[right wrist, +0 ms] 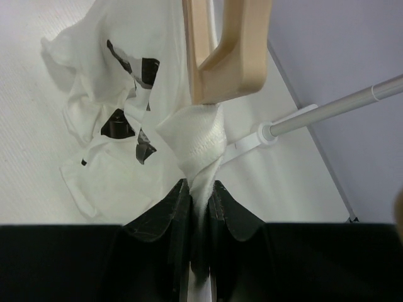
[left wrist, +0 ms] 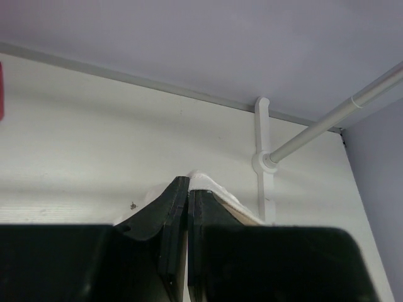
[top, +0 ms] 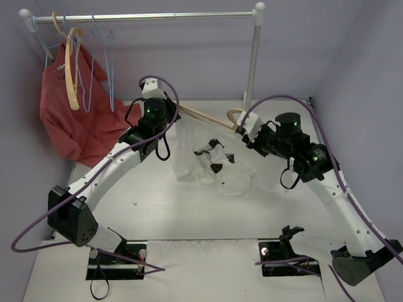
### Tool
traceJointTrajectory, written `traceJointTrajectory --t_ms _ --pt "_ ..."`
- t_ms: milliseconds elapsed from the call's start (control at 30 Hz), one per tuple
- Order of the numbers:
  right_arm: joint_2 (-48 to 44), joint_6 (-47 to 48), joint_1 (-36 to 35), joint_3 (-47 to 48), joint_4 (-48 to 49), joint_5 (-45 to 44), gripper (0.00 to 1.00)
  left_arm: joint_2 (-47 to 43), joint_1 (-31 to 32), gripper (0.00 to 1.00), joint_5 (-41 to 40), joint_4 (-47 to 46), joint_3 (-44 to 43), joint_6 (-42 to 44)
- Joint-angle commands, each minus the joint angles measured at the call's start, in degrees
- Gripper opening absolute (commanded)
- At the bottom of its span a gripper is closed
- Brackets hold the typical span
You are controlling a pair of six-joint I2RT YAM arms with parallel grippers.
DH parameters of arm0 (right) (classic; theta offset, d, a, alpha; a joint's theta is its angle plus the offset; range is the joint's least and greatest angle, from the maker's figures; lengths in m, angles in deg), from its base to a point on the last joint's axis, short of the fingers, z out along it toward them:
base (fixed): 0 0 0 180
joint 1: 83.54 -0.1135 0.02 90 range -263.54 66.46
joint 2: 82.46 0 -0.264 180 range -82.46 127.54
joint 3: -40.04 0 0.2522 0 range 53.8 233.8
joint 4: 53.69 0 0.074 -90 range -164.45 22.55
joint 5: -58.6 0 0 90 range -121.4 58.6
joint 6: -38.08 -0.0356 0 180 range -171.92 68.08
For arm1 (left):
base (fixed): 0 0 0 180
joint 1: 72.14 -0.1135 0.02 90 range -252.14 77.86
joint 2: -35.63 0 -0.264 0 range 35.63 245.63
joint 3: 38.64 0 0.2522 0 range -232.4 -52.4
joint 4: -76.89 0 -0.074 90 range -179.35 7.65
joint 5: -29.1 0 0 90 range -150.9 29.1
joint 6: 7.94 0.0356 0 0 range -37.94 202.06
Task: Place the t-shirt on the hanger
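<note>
Bunching between both grippers, the t-shirt (top: 214, 167) sags onto the table (top: 189, 220), its upper edge lifted to the hanger (top: 204, 117) held up just behind it. The right gripper (right wrist: 200, 185) pinches a twisted fold just under the hanger's wooden loop. The left gripper (left wrist: 188, 189) is pressed together, apparently on a cloth edge. Dressing the hanger looks barely begun. Next, the cloth needs drawing over one arm. No container shows; the rail (top: 145, 17) carries a red garment (top: 69, 119).

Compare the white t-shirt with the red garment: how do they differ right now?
The t-shirt is white with black marks; the red garment is plain. The t-shirt hangs crumpled from the raised grippers, while the red garment hangs under the rail. The right gripper pinches the t-shirt; no gripper touches the red garment. Both are soft cloth.
</note>
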Motion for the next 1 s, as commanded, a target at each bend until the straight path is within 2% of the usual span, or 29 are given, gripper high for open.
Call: traceJointTrajectory --t_ms 0,167,367,633,967 --pt "1.0 1.0 0.0 3.0 -1.1 -3.8 0.00 -1.7 -2.3 0.00 -5.1 -0.7 -4.9 6.7" --pt "3.6 0.2 -0.1 4.5 -0.2 -3.4 0.00 -2.8 -0.8 0.00 -1.5 1.2 -7.8 10.4" --pt "7.6 0.2 -0.4 8.0 -2.4 -1.8 0.00 -4.0 0.6 0.00 -3.8 4.2 -10.1 17.1" --pt "5.7 -0.3 -0.4 5.3 -3.4 -4.2 0.00 -3.9 0.4 0.00 -7.9 5.2 -11.5 20.5" --pt "5.1 -1.2 -0.5 4.3 -2.9 -5.1 0.00 -3.1 0.4 0.00 -4.6 7.7 -16.2 23.1"
